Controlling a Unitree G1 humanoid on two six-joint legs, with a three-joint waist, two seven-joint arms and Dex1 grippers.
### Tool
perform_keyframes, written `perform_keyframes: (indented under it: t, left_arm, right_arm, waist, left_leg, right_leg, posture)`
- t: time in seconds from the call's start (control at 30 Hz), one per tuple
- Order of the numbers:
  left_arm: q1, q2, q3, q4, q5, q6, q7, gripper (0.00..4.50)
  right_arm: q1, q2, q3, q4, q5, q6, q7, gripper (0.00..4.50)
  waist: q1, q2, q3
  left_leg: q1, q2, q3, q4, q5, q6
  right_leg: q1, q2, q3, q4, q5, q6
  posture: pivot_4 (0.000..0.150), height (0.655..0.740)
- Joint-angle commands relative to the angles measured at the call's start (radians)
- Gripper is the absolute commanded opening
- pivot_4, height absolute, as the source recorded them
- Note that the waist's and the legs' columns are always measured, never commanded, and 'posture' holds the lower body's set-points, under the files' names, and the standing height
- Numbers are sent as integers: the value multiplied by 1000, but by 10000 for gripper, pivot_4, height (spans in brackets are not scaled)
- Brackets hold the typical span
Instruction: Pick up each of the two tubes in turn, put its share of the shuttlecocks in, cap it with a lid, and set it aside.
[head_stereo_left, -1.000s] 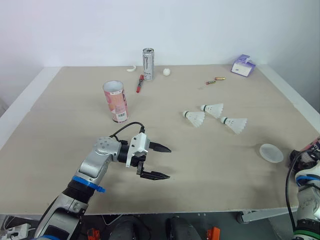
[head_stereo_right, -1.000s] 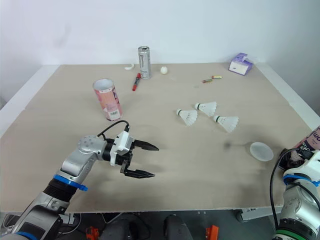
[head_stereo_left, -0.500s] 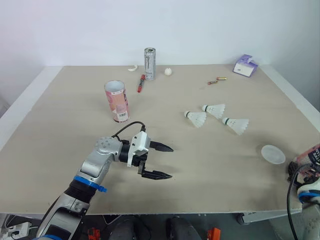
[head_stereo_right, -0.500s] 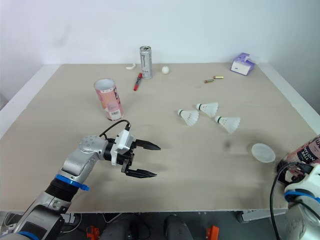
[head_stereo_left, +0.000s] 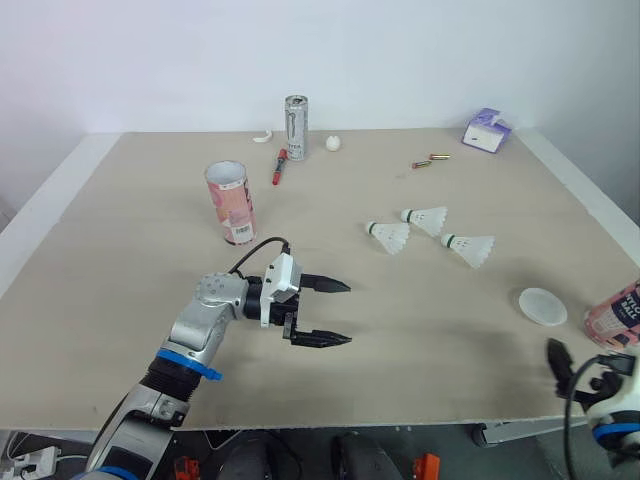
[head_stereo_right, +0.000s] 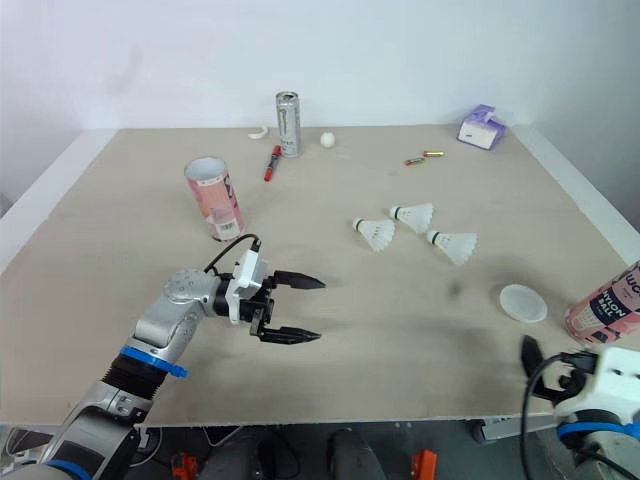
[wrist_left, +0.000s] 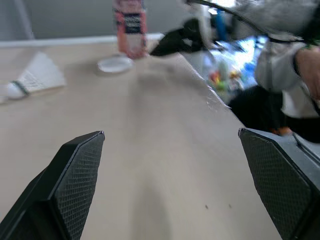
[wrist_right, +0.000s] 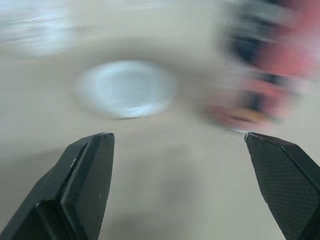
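Nearest, at five o'clock on the bench (head_stereo_left: 120, 260), the right tool (wrist_right: 176, 136) hangs low with its fingers spread wide, holding nothing. Just past it, at four o'clock, one pink tube (head_stereo_left: 615, 313) stands upright beside a lid (head_stereo_left: 543, 306). From seven o'clock the left tool (head_stereo_left: 348, 313) reaches level toward the centre, likewise wide open and empty. Farther off, three shuttlecocks (head_stereo_left: 388, 236) lie loose at two o'clock. The other tube (head_stereo_left: 231, 203) stands uncapped at ten o'clock, so filling and capping it look undone.

Extends the left arm forward, left gripper (head_stereo_left: 345, 313) spread wide, fingers side by side; holds the right gripper (wrist_right: 177, 137) low, fingers likewise parted.
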Motion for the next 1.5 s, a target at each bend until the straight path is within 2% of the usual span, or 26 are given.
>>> perform_keyframes:
  t: [0.03,0.1,0.2,0.37,0.5,0.73,0.9,1.1,1.5]
  left_arm:
    - [16,-15,38,25,5,-66,50,45000]
    - [23,-20,43,37,12,-78,80,45000]
    - [39,-37,77,54,51,-100,210,45000]
    - [68,-55,156,38,109,-72,472,45000]
    - [123,-45,231,-25,163,-54,680,45000]
    - [216,-29,298,-157,199,98,891,45000]
    - [222,-32,334,-170,216,115,996,45000]
    - [169,-37,345,-101,230,117,1065,45000]
    - [-72,-31,305,240,271,36,1059,45000]
  right_arm:
    - [24,-86,36,-74,-31,-127,186,44738]
    - [13,-120,55,-67,-27,-180,268,44738]
    - [-88,-208,147,-36,12,-245,459,44738]
    - [-385,-269,307,100,58,-212,607,44738]
    - [-670,-257,469,293,38,-197,737,44738]
    - [-908,-200,581,536,-3,-205,837,44738]
    - [-972,-177,615,639,-53,-245,865,44738]
    - [-980,-161,621,655,-85,-261,868,44738]
    - [-981,-159,604,657,-104,-260,836,44738]
  waist:
    - [1,-1,0]
    - [2,-3,2]
    - [-1,-6,4]
    - [-1,-17,11]
    - [3,-18,12]
    - [11,-18,13]
    - [11,-18,13]
    - [10,-18,13]
    - [8,-18,13]
  left_leg:
    - [0,0,0,0,0,0]
    - [0,-1,0,0,0,0]
    - [1,-1,1,0,0,0]
    - [3,0,1,1,0,0]
    - [2,1,1,1,0,0]
    - [-4,1,-2,0,-2,-4]
    - [-5,0,-1,1,-3,-6]
    - [-5,-1,-1,1,-3,-6]
    - [-5,-1,-1,2,-3,-7]
  right_leg:
    - [0,0,0,0,0,0]
    - [0,0,-1,0,0,0]
    - [0,0,-1,0,0,1]
    - [2,1,-1,0,3,1]
    - [1,2,-1,0,4,0]
    - [-3,-2,-2,0,6,-4]
    - [-3,-6,-4,-1,6,-4]
    - [-2,-7,-7,0,7,-4]
    - [-3,-7,-11,0,8,-4]
  posture:
    - [1500,7400]
    - [1500,7400]
    - [1500,7400]
    - [1500,7400]
    - [1500,7400]
    - [1500,7400]
    - [1500,7400]
    - [1500,7400]
    - [1500,7400]
